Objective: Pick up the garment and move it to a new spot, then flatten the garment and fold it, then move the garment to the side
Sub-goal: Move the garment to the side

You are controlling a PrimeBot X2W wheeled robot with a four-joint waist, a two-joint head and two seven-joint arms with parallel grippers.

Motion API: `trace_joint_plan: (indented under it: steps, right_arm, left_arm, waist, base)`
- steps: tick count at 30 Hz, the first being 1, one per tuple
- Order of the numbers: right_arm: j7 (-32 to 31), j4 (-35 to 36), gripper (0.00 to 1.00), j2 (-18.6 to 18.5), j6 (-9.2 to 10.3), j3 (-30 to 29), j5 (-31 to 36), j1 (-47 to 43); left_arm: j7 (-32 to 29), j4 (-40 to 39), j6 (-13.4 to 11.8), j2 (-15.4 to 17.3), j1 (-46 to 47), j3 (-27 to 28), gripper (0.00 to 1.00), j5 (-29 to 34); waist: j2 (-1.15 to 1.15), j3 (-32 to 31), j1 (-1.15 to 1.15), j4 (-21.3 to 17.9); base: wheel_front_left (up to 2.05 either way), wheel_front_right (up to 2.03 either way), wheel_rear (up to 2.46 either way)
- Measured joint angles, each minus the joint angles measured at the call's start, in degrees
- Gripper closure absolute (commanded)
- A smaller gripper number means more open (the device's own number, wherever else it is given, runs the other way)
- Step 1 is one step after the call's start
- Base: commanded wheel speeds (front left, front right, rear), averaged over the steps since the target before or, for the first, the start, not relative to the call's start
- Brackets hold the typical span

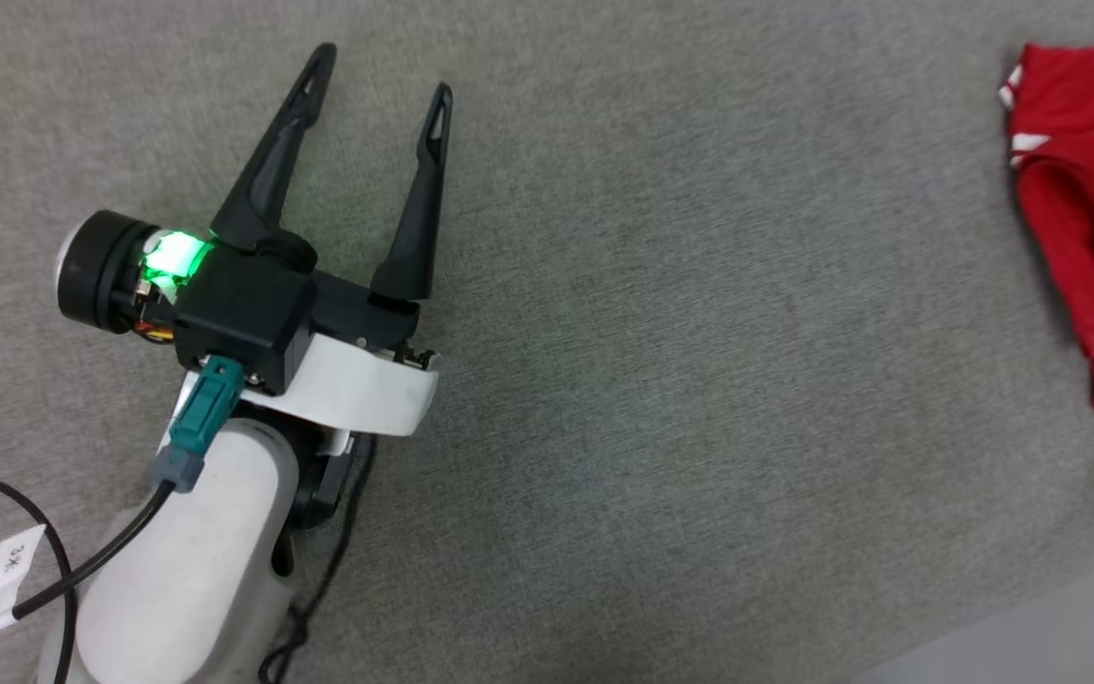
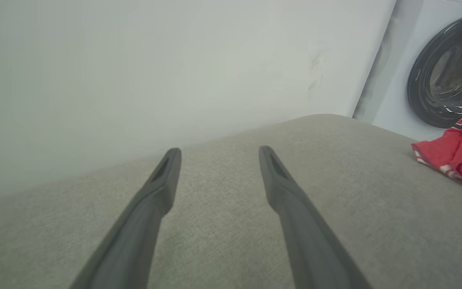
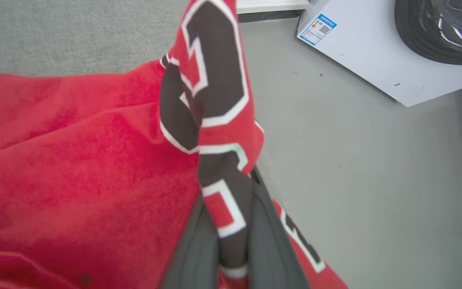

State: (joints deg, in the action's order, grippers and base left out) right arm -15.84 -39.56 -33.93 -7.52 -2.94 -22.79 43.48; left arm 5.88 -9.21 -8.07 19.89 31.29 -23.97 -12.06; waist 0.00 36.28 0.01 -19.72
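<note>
Right claw [image 3: 229, 224] grasps the shirt [image 3: 74, 152]; left claw [image 1: 383, 74] is spread, empty.
Its black lettering [image 3: 215, 72] is folded, not readable.

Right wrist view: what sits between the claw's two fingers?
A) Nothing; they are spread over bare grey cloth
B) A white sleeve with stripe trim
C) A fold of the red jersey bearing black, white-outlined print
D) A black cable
C: the right claw is shut on a fold of the red jersey, whose black, white-outlined print rises straight out of the pinch.
</note>
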Motion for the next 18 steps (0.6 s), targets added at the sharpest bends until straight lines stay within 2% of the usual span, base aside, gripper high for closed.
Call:
trace_joint_plan:
  steps: [2, 3, 4, 5, 12, 18]
  right_arm:
    - [3.5, -3.02, 1.0, 0.7, 0.01, -0.62, 0.7, 1.51]
    - [5.35, -4.44, 0.63, 0.97, 0.0, -0.71, 1.09, 2.14]
    - [7.1, -6.0, 0.22, 1.2, 0.0, -0.67, 1.74, 2.82]
    - [8.83, -7.57, 0.0, 1.47, 0.0, -0.96, 2.04, 3.46]
    - [21.82, -16.73, 0.0, 1.18, 0.0, -2.0, 5.47, 5.91]
    - [28.2, -18.57, 0.0, 0.68, 0.0, 0.2, 5.94, 3.01]
  left_arm:
    - [-0.29, -0.16, 0.01, 0.22, 0.46, -0.2, 0.0, 0.31]
    - [-0.55, -0.29, 0.03, 0.3, 0.69, -0.31, 0.0, 0.34]
    - [-0.63, -0.31, 0.08, 0.38, 0.87, -0.34, 0.0, 0.42]
    - [-0.64, -0.29, 0.09, 0.44, 0.97, -0.43, 0.0, 0.48]
    - [0.74, 1.52, 0.02, 0.11, 0.71, -0.48, 0.0, -0.4]
    - [4.02, 5.34, -0.87, -1.13, -4.11, 0.03, 0.0, -2.97]
  waist:
    - [0.0, 1.93, 0.0, 0.09]
    - [0.0, 2.72, 0.0, 0.15]
    - [0.0, 3.43, 0.0, 0.22]
    - [0.0, 3.96, 0.0, 0.29]
    - [0.0, 2.65, 0.0, 0.88]
    - [0.0, -3.06, -0.01, 1.42]
  base:
    - [0.0, 0.0, 0.0]
    - [0.0, 0.0, 0.0]
    - [0.0, 0.0, 0.0]
    - [0.0, 0.0, 0.0]
    - [0.0, 0.0, 0.0]
    - [0.0, 0.0, 0.0]
